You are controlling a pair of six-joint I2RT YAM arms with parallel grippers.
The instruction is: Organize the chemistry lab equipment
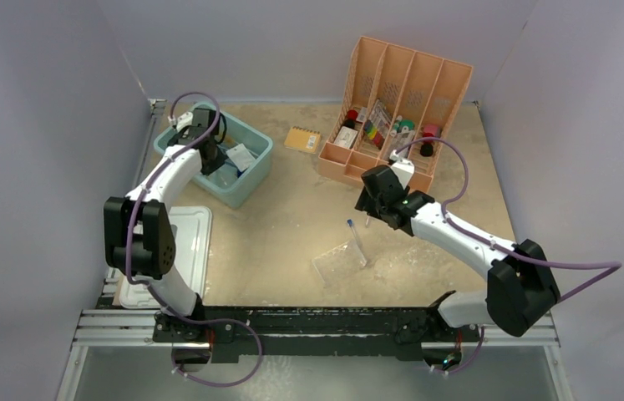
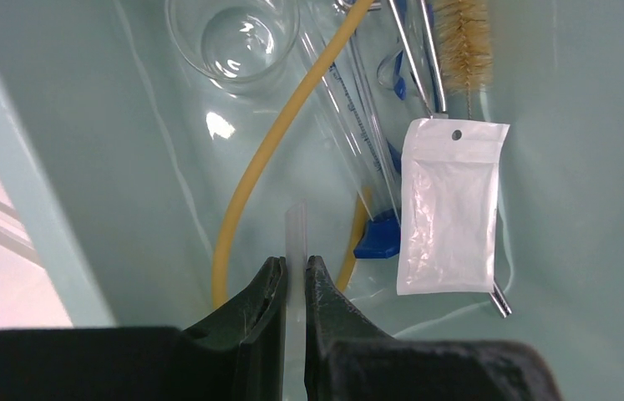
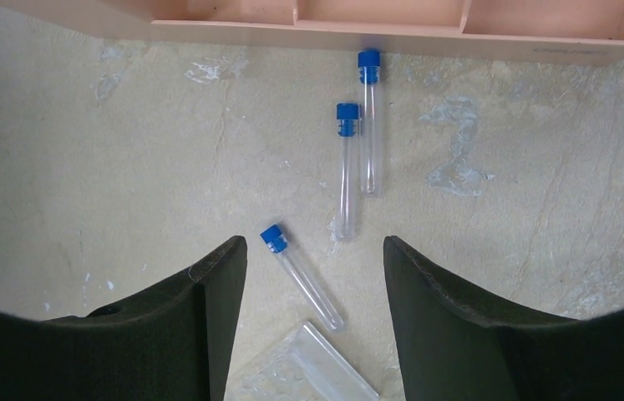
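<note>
Three blue-capped test tubes (image 3: 368, 125) lie on the table (image 3: 83, 167): two are parallel with caps toward the peach divider (image 3: 375, 25), and one is slanted. The right gripper (image 3: 315, 246) hangs spread above them. The left gripper (image 2: 294, 276) pinches a thin clear tube (image 2: 295, 230) inside the teal bin (image 2: 58, 209).

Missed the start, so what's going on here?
The left gripper is inside the teal bin, shut on a thin clear piece, beside the tubing and bag. The right gripper hangs open above three blue-capped tubes lying on the table near the divider, the rack beside the nearest one. None is picked up yet.
</note>
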